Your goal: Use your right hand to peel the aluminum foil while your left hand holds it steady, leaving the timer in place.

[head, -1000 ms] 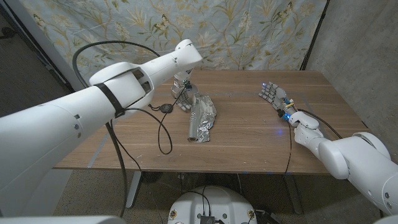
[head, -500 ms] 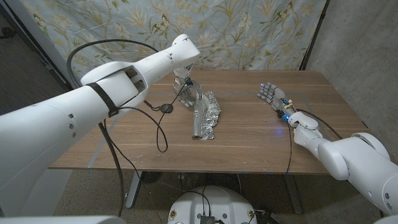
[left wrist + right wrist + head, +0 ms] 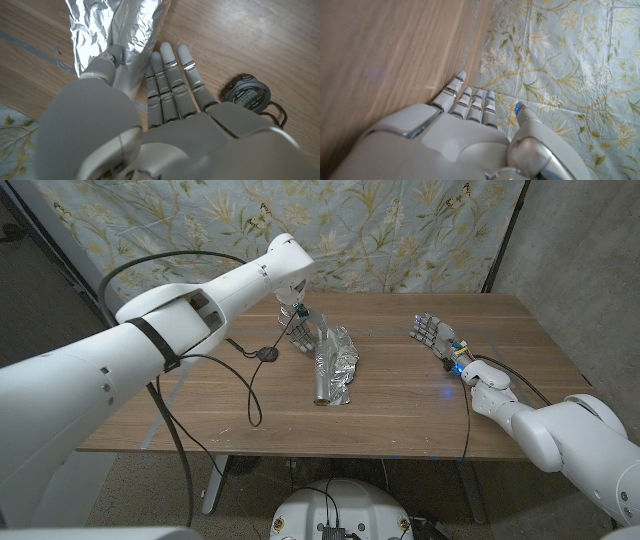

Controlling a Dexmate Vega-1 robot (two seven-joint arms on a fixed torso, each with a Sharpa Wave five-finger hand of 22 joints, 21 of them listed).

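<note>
A crumpled roll of aluminum foil (image 3: 335,367) lies mid-table, its far end raised toward my left hand (image 3: 298,320). In the left wrist view the foil (image 3: 100,25) runs between the thumb and the straight fingers of my left hand (image 3: 165,115), and the thumb presses on it. The black timer (image 3: 268,354) sits on the table just left of the foil, and it also lies beside the fingers as the timer (image 3: 246,95). My right hand (image 3: 437,336) stands over the table's right side with fingers apart and holds nothing, well clear of the foil. My right hand (image 3: 465,120) has only wood near it.
The timer's black cord (image 3: 255,395) loops toward the back left of the wooden table (image 3: 400,395). A floral cloth backdrop (image 3: 380,230) hangs behind the far edge. A dark cable arcs over my left arm.
The foil has slid right and its far end has lifted along with my left hand. My right hand has drifted slightly left. The timer has stayed put.
</note>
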